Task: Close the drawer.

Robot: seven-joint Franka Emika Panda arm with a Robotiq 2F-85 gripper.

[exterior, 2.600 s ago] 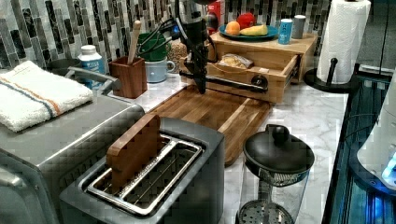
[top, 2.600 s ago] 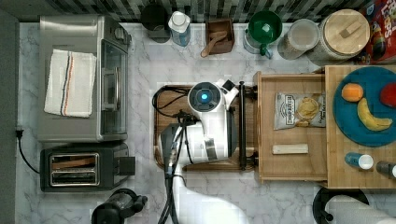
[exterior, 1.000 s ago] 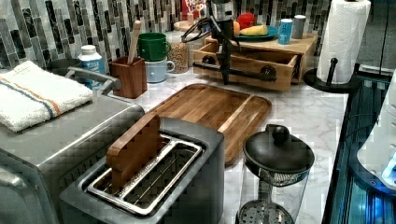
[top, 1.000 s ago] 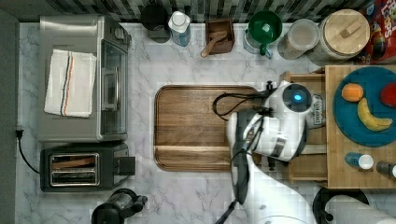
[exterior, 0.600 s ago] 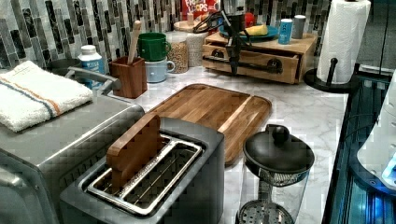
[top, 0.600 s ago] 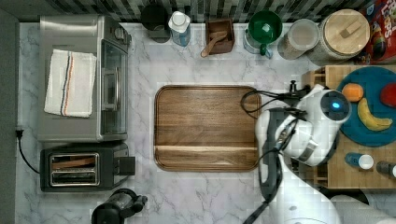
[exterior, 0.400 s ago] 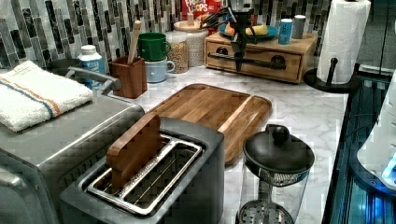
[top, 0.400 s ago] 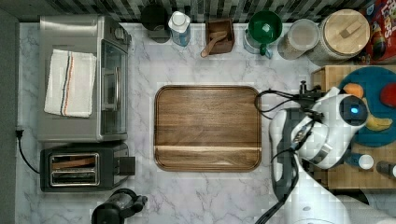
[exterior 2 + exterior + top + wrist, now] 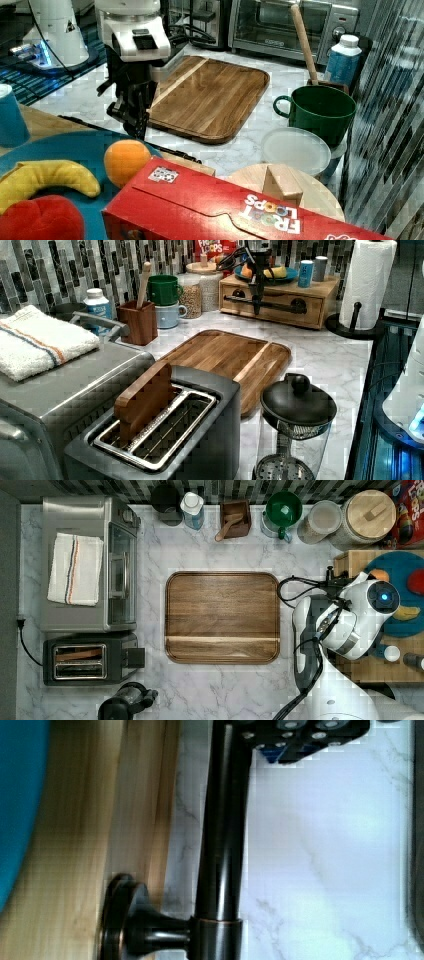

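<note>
Tool (image 9: 258,302) at handle (image 9: 265,303), drawer (image 9: 272,307) closed

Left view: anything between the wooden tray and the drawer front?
Only bare marble counter lies between the tray and the drawer; the gripper sits at its handle.

Drawer (image 9: 350,560) front under the arm; handle (image 9: 220,845) ends cropped.
</note>
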